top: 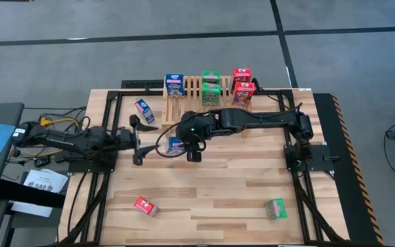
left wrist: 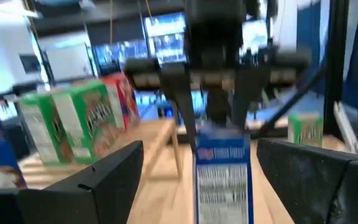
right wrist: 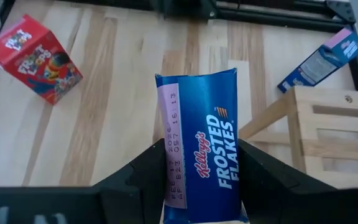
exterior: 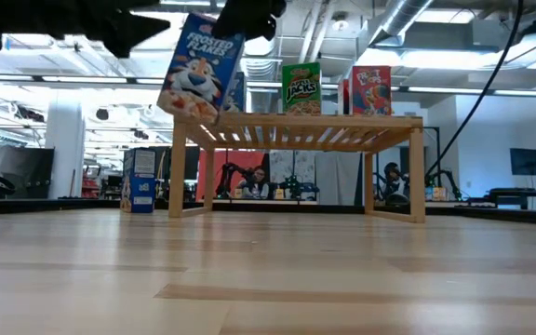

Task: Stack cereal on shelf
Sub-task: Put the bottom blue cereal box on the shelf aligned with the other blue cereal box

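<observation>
Blue Frosted Flakes box [right wrist: 201, 155] sits clamped in my right pincer [right wrist: 194, 171], lifted off the worktop [top: 218, 199] near the shelf [exterior: 296, 130]; left pincer [top: 137, 140] gapes empty; next my left pincer takes it over from the right, I judge.

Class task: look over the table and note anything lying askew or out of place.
A red box and a green box lie tipped near the table's front edge, far from the rack. Another blue box lies askew beside the rack.
</observation>
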Tool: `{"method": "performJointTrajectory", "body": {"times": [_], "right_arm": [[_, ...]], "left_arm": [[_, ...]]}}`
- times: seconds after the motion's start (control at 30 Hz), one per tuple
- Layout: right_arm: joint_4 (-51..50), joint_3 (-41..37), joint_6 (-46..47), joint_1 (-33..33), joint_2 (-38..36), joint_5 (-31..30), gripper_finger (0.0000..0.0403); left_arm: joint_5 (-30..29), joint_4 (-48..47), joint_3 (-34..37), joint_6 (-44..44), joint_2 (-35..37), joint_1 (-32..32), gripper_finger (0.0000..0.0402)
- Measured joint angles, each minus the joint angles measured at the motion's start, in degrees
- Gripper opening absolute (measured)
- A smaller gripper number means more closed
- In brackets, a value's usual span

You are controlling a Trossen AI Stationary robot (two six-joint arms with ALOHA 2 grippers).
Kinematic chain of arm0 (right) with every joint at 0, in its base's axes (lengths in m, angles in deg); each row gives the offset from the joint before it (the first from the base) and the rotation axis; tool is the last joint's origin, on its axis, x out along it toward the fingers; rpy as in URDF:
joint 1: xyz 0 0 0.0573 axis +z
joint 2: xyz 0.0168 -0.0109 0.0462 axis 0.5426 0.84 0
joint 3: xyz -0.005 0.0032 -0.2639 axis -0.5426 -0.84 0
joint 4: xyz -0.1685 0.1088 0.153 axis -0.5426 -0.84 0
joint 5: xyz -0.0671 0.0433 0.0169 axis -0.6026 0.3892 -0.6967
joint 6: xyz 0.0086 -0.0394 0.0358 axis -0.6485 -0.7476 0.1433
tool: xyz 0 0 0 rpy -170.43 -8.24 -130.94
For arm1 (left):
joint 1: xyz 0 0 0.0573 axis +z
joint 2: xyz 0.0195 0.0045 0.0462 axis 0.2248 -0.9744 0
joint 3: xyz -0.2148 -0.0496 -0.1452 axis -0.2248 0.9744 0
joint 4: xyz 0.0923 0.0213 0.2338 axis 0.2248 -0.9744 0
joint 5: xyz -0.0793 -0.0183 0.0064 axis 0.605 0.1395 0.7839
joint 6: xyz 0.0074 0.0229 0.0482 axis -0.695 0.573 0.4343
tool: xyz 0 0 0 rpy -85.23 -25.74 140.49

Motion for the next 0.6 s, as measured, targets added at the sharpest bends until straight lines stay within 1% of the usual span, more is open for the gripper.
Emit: {"method": "performJointTrajectory", "body": {"times": [0.13, 0.27, 0.6], "right_arm": [[0.07, 0.48, -0.45, 0.0, 0.0, -0.02, 0.0194], [0.39, 0.48, -1.05, 0.07, 0.0, -0.02, 0.0194], [1.46, 0.48, -2.27, 0.07, 0.0, -0.04, 0.0194]], "left_arm": [[-0.89, 0.83, -0.59, -0.34, -4.53, 0.0, 0.0305], [-0.55, 2.09, -0.59, -3.1, -8.05, 0.0, 0.0305], [-0.11, 2.14, -0.59, -7.19, -13.06, 0.02, 0.0305]]}}
